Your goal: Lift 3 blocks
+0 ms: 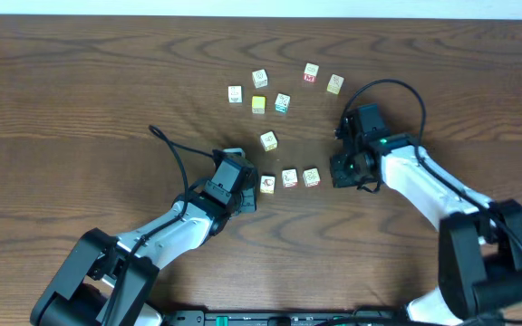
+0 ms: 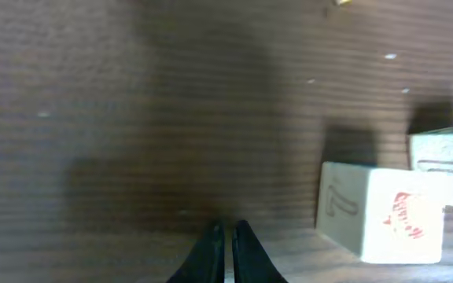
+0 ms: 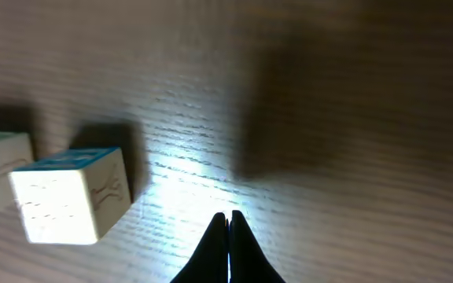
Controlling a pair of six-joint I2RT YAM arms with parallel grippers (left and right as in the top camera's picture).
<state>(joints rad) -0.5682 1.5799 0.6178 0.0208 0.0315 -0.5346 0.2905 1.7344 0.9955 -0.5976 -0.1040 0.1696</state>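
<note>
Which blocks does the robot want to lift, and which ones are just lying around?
For the job, the front row: left block, middle block, right block.

Just lying about: yellow cube, teal-marked cube, lone cube behind the row, four pale cubes farther back.

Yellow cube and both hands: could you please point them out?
yellow cube (image 1: 258, 104), overhead view, top face.
left hand (image 2: 228, 228), left wrist view, between its shut fingertips.
right hand (image 3: 227, 217), right wrist view, between its shut fingertips.
</note>
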